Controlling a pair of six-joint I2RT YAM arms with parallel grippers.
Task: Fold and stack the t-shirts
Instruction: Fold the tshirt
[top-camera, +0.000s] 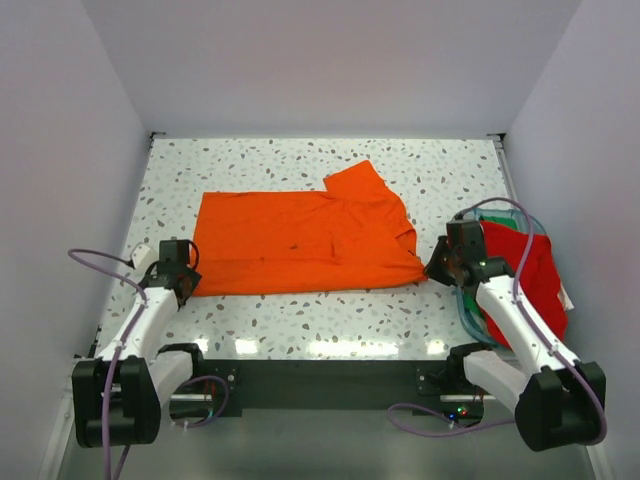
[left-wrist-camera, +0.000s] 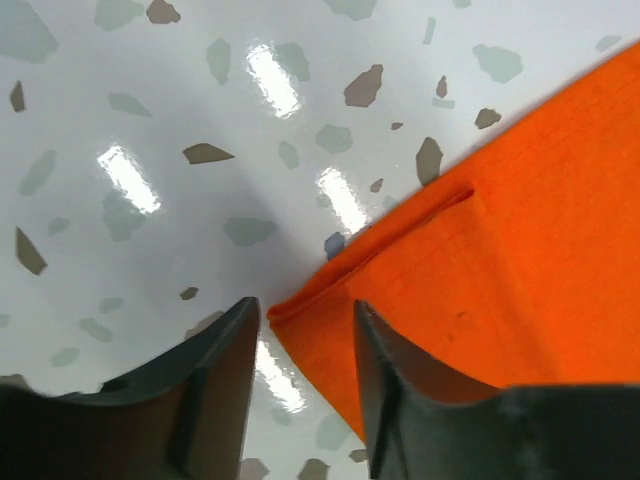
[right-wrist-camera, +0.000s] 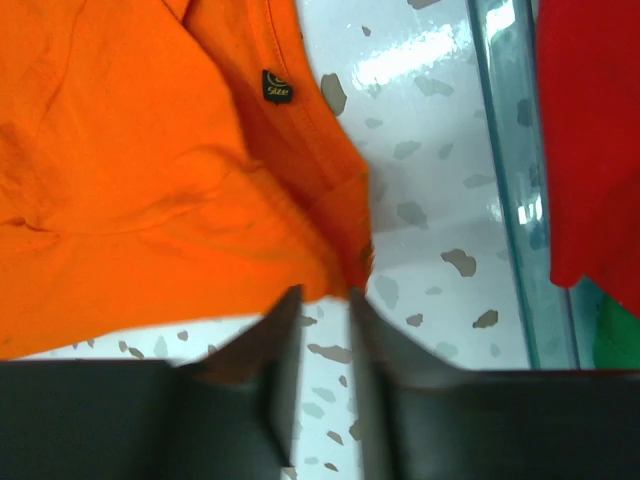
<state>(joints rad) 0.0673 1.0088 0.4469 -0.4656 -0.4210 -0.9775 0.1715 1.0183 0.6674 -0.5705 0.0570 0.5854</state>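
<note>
The orange t-shirt (top-camera: 300, 240) was spread flat across the middle of the speckled table (top-camera: 300, 325), with one sleeve (top-camera: 358, 182) turned out toward the far edge. Its near-left corner was met by the left fingers (left-wrist-camera: 215, 385), which were held apart, the layered corner lying on the table between their tips, ungripped. At the near-right corner the right fingers (right-wrist-camera: 250, 385) were parted by only a slim gap, through which table was seen; the cloth's point ended right at their tips. A black size label (right-wrist-camera: 277, 86) was shown near the collar. The red t-shirt (top-camera: 535, 275) was draped over the clear teal-rimmed bin (right-wrist-camera: 505, 200) at the table's right edge, apart from the orange one, with something green (right-wrist-camera: 615, 335) beneath it. Open table surface was seen along the far side, to the shirt's left, and in the near strip before the arm bases; white walls closed three sides.
</note>
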